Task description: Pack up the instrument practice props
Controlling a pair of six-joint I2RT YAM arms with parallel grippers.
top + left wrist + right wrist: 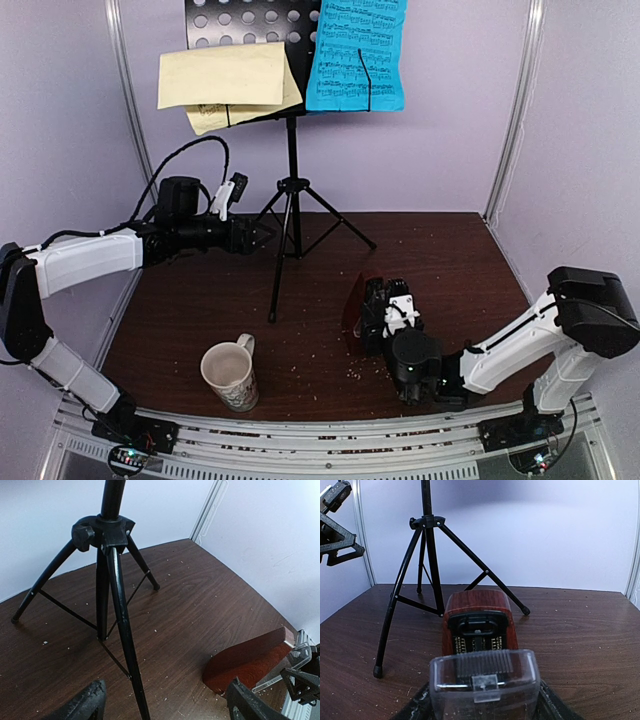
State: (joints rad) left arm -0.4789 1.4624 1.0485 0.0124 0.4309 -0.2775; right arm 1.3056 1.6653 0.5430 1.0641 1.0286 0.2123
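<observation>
The black tripod music stand [292, 190] stands at the back centre. Pale yellow sheets [225, 80] and a blue sheet [357, 55] rest on its perforated desk [250, 20]. My left gripper [266, 237] is open and empty just left of the pole. In the left wrist view its gripper [167, 707] has wide-apart fingers, with a tripod leg [122, 630] ahead. The dark red-brown metronome [353, 305] stands upright on the table. My right gripper [385, 312] is shut on its clear plastic cover [484, 685], held against the metronome [479, 612].
A cream patterned mug [230, 375] stands at the front left of the dark wooden table [450, 270]. The tripod legs [395, 605] spread over the table's middle. White walls and metal frame posts [515, 110] close in the back and sides.
</observation>
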